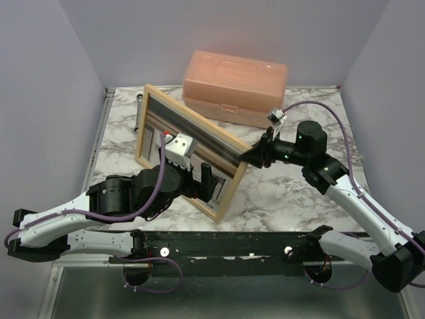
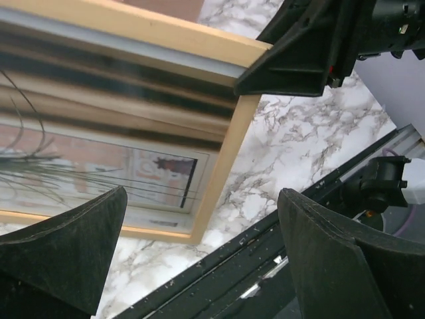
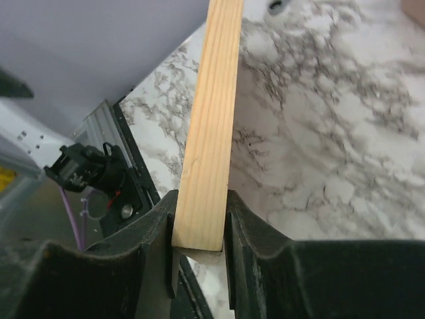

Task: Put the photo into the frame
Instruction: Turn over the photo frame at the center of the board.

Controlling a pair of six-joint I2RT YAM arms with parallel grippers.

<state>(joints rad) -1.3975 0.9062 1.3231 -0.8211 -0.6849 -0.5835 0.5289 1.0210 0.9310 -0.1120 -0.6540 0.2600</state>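
Frame position: the light-wood frame (image 1: 233, 185) (image 3: 209, 133) is being held up slantwise over the marble counter (image 1: 292, 193), with its far corner near the peach plastic box (image 1: 236, 86).
Frame versus hands: its right side is sitting between the right hand's fingers, and its near corner is just below the left hand.
Right hand: the right hand (image 1: 251, 156) (image 3: 199, 232) is pinching the frame's narrow wooden edge, one pad pressing on each face.
Left hand: the left hand (image 1: 201, 181) (image 2: 202, 199) is hovering over the frame's near end with its fingers (image 2: 73, 246) spread wide, gripping nothing.
Photo: the photo (image 2: 80, 166) is showing within the frame's opening as thin plant stems.
Hard to tell: glare is streaking the opening, so I cannot tell whether the photo is seated.
Hidden: the left arm is covering part of the frame's near side from above.
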